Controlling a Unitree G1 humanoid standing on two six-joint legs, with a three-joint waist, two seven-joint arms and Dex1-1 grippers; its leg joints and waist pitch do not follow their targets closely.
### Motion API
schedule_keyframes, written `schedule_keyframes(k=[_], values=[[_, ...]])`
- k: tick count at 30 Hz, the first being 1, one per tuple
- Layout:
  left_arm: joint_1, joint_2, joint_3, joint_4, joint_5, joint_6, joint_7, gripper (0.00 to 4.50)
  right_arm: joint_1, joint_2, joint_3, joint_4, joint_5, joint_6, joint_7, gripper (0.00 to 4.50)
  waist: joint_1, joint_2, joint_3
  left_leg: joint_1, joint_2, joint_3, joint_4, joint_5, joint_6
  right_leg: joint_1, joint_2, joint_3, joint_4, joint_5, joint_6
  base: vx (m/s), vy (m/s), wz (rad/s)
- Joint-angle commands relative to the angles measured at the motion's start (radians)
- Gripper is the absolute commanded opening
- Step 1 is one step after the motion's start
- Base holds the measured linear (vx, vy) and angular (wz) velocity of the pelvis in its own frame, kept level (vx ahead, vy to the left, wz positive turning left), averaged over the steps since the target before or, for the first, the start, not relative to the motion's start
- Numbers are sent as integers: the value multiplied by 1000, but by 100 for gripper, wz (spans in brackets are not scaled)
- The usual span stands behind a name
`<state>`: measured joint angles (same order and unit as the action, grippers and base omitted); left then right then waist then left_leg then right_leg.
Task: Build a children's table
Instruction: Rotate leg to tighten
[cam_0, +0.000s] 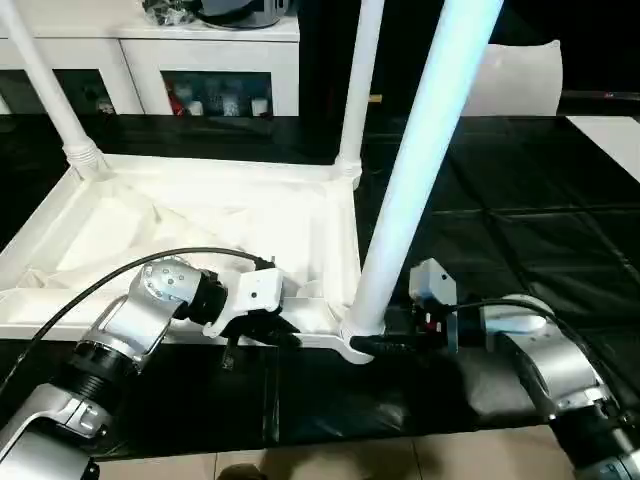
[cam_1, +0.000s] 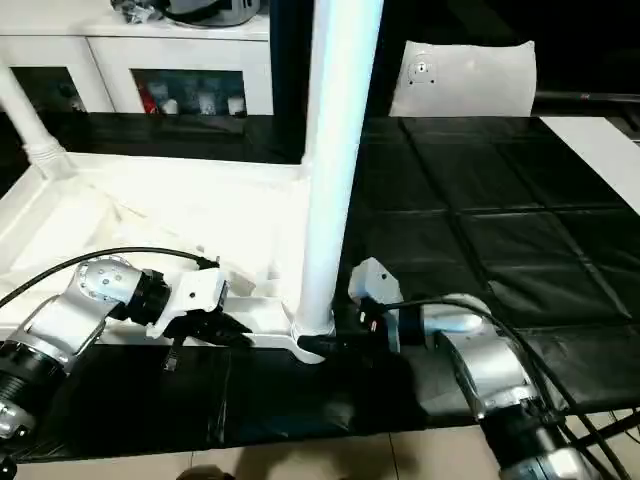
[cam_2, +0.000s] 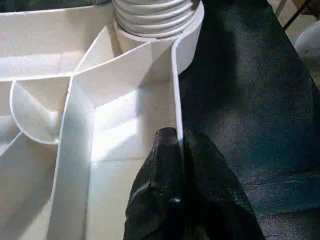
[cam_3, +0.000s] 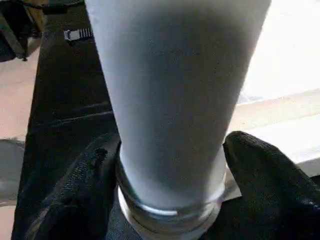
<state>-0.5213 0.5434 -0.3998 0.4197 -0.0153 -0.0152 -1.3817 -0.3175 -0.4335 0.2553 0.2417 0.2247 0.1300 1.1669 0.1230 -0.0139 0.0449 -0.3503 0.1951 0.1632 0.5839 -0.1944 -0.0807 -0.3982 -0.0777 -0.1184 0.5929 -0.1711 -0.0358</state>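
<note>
The white table top (cam_0: 120, 222) lies upside down on the black mat, ribbed side up. Three white legs stand in its corner sockets: far left (cam_0: 50, 90), far right (cam_0: 360, 80) and near right (cam_0: 420, 170). My left gripper (cam_0: 285, 335) is shut on the top's thin near rim (cam_2: 176, 90), close to the near-right socket. My right gripper (cam_1: 315, 345) reaches in from the right at the foot of the near-right leg (cam_3: 175, 90). Its black fingers (cam_3: 265, 175) press against both sides of the leg just above the threaded collar.
A white cabinet (cam_0: 140, 60) with dark openings stands behind the table top. A white chair stands at the back right. The black mat (cam_0: 500, 220) stretches to the right, with a white sheet (cam_0: 610, 135) at its far edge. Tiled floor (cam_0: 350, 455) shows along the front.
</note>
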Motion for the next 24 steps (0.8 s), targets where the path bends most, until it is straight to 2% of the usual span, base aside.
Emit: schedule_keyframes(k=[1, 3, 4, 5, 9, 12, 13, 15, 16, 18, 19, 20, 21, 22, 24], values=[[-29, -6, -22, -14, 5, -36, -41, 0, -17, 5, 1, 5, 13, 18, 11, 320, -6, 0, -60, 2, 43, -4, -67, -168, 42, 57, -80, 66, -68, -270, -140, 0, 0, 0], [-26, -4, -21, -13, 4, -33, -39, 0, -14, 9, 2, 3, 22, 31, 14, 291, -6, 1, -59, 2, 44, -5, -68, -173, 41, 58, -80, 66, -69, -276, -140, 0, 0, 0], [-24, -2, -19, -14, 4, -31, -37, 0, -11, 11, 4, -1, 27, 40, 16, 291, -6, -1, -59, 2, 44, -5, -68, -175, 41, 58, -80, 66, -69, -282, -139, 0, 0, 0], [-22, -1, -18, -15, 4, -30, -34, 0, -8, 13, 5, -4, 29, 46, 18, 282, -7, 0, -59, 3, 45, -5, -69, -183, 38, 56, -81, 66, -71, -295, -137, 0, 0, 0], [4, -18, 24, -47, -21, 34, 28, 0, 32, 43, 1, -31, 50, 107, -20, 274, -8, 1, -58, 4, 45, -5, -70, -194, 30, 56, -80, 67, -70, -299, -140, 0, 0, 0], [15, -35, 52, -65, -14, 85, 111, 0, 52, 79, -1, -37, 35, 127, -94, 274, -10, 6, -58, 4, 46, -6, -71, -197, 20, 55, -81, 68, -71, -301, -140, 0, 0, 0], [29, -59, 80, -84, -9, 151, 196, 0, 60, 128, -6, -32, 4, 140, -199, 274, -16, 6, -53, 5, 45, -7, -75, -229, 6, 53, -81, 65, -76, -350, -131, 0, 0, 0], [48, -104, 117, -119, -20, 228, 294, 0, 60, 198, -24, -17, -13, 182, -328, 273, -22, 6, -47, 8, 43, -9, -77, -261, -8, 50, -82, 61, -86, -427, -114, 0, 0, 0], [68, -148, 135, -161, -3, 300, 389, 0, 45, 277, -47, 17, -25, 210, -453, 273, -32, 4, -47, 9, 39, -13, -76, -281, -21, 50, -86, 57, -96, -510, -86, 0, 0, 0], [78, -184, 145, -185, 12, 348, 456, 0, 25, 338, -67, 46, -28, 232, -541, 272, -46, 4, -45, 3, 40, -18, -81, -292, -28, 54, -86, 54, -97, -531, -70, 0, 0, 0], [82, -235, 162, -204, 21, 400, 534, 0, -4, 406, -90, 81, -29, 258, -634, 272, -58, 6, -44, 7, 39, -19, -80, -321, -30, 50, -84, 51, -103, -553, -57, 0, 0, 0], [81, -251, 170, -207, 25, 413, 562, 0, -12, 425, -97, 91, -31, 265, -658, 272, -73, 5, -43, 13, 35, -20, -77, -346, -29, 44, -83, 48, -110, -572, -59, 0, 0, 0], [80, -261, 173, -209, 23, 420, 573, 0, -19, 433, -99, 99, -34, 266, -669, 272, -75, 5, -44, 17, 34, -20, -74, -351, -28, 44, -84, 47, -114, -582, -55, 0, 0, 0], [67, -313, 187, -210, 31, 459, 645, 0, -60, 479, -112, 153, -51, 267, -749, 272, -82, -1, -45, 14, 30, -17, -75, -331, -10, 45, -82, 50, -115, -559, -56, 0, 0, 0], [57, -336, 190, -204, 39, 466, 678, 0, -80, 500, -120, 182, -58, 271, -792, 272, -84, 2, -44, 16, 29, -16, -74, -329, -4, 43, -80, 49, -116, -556, -54, 0, 0, 0]])
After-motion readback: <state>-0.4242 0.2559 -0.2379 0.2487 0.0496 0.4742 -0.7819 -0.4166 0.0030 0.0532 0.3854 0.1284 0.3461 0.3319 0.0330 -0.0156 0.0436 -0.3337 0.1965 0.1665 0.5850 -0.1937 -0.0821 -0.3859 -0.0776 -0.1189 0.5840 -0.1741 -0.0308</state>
